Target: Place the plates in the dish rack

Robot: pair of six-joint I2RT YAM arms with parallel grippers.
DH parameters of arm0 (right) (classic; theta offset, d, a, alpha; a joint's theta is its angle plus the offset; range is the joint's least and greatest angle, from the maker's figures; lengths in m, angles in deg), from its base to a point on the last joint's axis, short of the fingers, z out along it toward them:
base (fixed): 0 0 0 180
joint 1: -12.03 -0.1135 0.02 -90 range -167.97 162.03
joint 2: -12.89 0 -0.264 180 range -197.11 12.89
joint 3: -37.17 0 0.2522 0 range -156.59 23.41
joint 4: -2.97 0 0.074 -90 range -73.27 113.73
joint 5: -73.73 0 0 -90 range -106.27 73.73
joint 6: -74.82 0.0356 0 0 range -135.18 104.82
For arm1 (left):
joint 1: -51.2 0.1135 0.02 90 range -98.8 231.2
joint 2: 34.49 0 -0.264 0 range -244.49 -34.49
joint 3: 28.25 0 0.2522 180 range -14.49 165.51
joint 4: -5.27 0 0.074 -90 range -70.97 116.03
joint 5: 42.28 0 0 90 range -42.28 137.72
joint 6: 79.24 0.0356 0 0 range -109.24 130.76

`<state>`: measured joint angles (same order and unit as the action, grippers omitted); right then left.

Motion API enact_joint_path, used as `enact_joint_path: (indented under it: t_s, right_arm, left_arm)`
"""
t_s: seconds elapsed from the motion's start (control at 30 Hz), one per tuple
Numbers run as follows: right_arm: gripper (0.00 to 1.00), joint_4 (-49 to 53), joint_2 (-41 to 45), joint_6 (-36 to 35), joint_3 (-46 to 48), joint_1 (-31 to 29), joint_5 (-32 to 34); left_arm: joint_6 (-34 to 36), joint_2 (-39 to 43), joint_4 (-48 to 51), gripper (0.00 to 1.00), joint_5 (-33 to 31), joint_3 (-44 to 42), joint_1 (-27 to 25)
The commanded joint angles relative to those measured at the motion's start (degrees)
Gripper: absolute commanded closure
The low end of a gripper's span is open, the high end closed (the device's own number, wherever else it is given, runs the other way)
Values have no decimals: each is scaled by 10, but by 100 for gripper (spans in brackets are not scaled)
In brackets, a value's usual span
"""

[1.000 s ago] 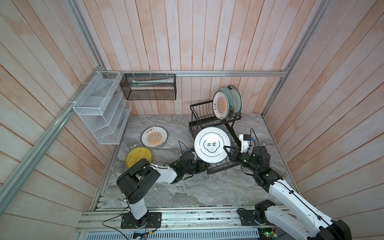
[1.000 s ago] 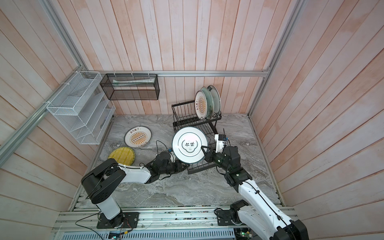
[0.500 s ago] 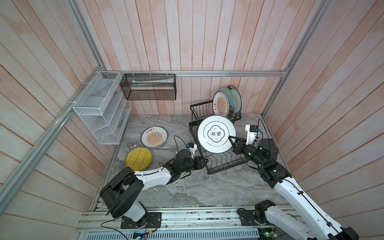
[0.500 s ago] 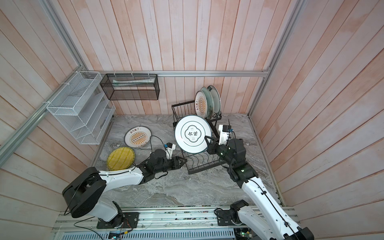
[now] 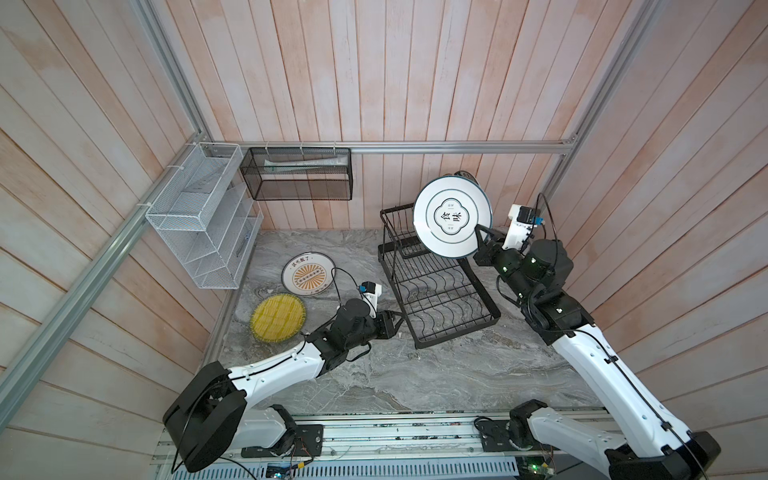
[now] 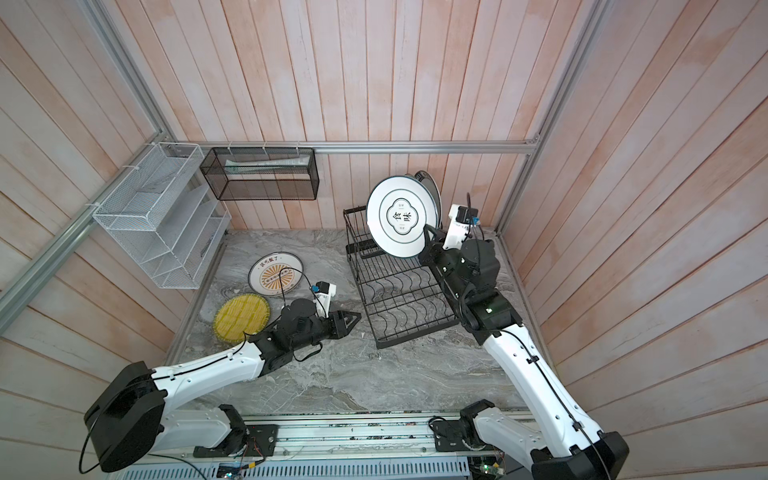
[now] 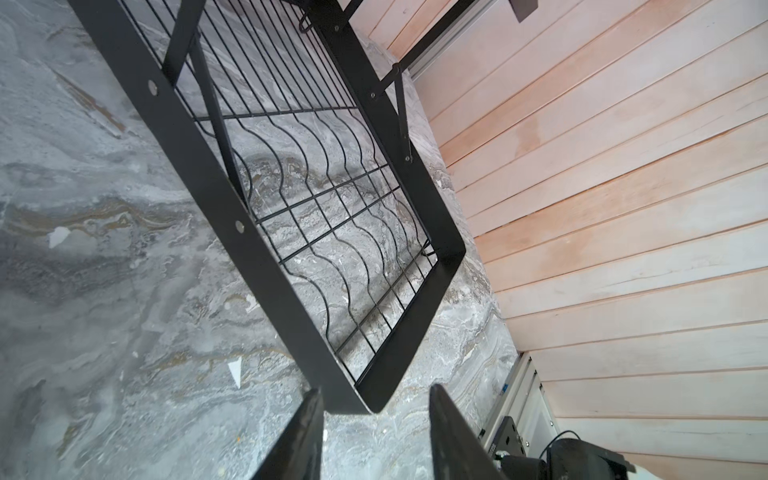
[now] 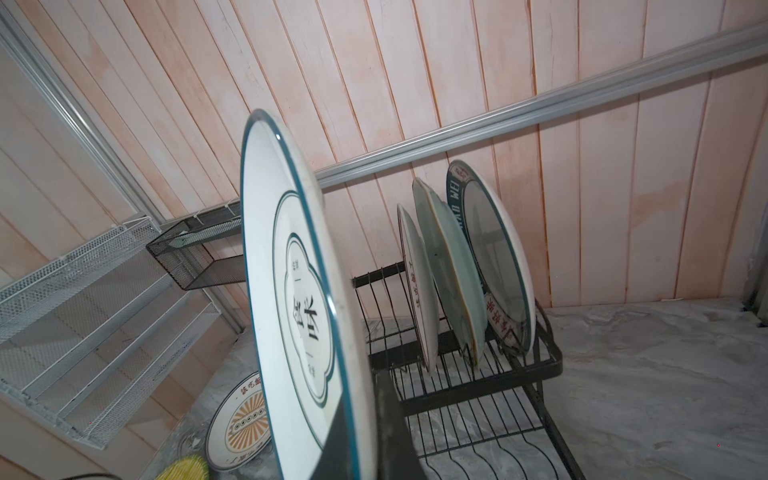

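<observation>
My right gripper (image 5: 480, 239) (image 6: 428, 237) (image 8: 365, 399) is shut on the rim of a green-ringed white plate (image 5: 453, 216) (image 6: 401, 220) (image 8: 291, 291). It holds the plate upright in the air over the upper basket of the black dish rack (image 5: 440, 299) (image 6: 399, 299) (image 8: 478, 395). Three plates stand in that basket: sunburst (image 8: 419, 291), mint (image 8: 453, 282) and dark-lettered (image 8: 498, 257). Another sunburst plate (image 5: 309, 274) (image 6: 275, 274) and a yellow ribbed plate (image 5: 277, 318) (image 6: 242, 318) lie flat on the table. My left gripper (image 5: 397, 322) (image 6: 353, 318) (image 7: 376, 390) is open and empty, low at the rack's (image 7: 249, 241) near left corner.
A white mesh tiered shelf (image 5: 203, 224) hangs on the left wall. A black mesh basket (image 5: 301, 174) hangs on the back rail. Wooden walls close in on three sides, and the right arm works close to the right wall.
The right gripper has carried the plate up and back, from over the lower tray to the upper basket. The left gripper has drawn away from the plate and risen near the rack's corner.
</observation>
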<state>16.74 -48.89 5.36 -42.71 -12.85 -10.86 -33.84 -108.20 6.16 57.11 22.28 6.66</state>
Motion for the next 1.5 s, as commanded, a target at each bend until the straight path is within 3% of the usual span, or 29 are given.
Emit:
enact_joint_path:
  t_s: [0.0,0.23,0.47,1.1,1.47]
  right_arm:
    - [100,-20,-24,-48,-51,-22,88]
    - [100,-36,-96,-143,-120,-106,272]
    - [100,-55,-154,-198,-164,-138,357]
    - [100,-52,-285,-304,-283,-145,401]
    - [100,-33,-346,-307,-323,-146,407]
  left_arm:
    - [13,28,31,57,-22,-8,3]
    - [31,75,97,56,-75,9,2]
    - [32,92,113,56,-78,13,3]
    - [30,111,120,56,-85,1,3]
    - [28,137,129,56,-96,-13,2]
